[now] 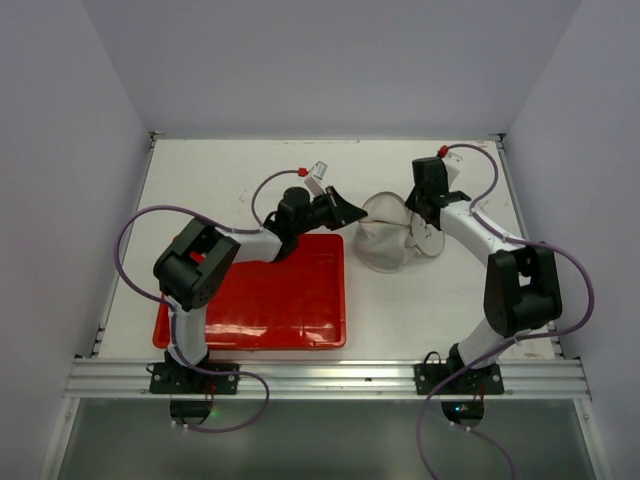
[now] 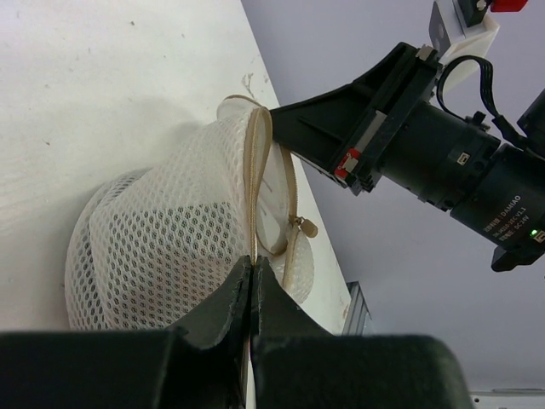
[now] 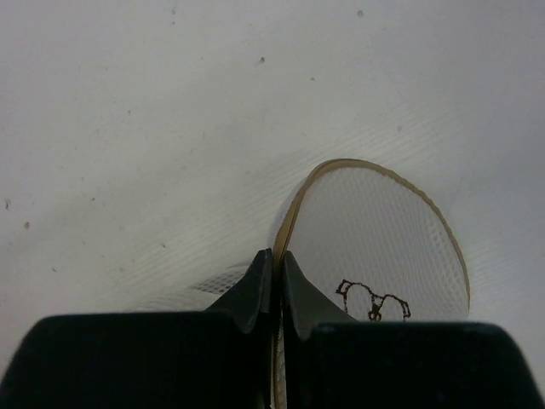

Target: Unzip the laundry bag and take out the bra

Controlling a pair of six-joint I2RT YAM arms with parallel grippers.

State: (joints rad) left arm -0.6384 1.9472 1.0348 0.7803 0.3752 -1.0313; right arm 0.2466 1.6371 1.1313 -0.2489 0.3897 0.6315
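The laundry bag (image 1: 386, 246) lies between both claws, the left claw (image 2: 253, 274) pinched shut on its zip seam, the right claw (image 3: 275, 266) clamped on its rim, with the zip pull (image 2: 305, 227) between them.

Red tray (image 1: 260, 310) on white table (image 1: 220, 170), pale enclosure walls

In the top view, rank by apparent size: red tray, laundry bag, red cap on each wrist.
1. red tray
2. laundry bag
3. right arm's red cap and left arm's red cap: both tiny and they look alike, so I won't rank one over the other.
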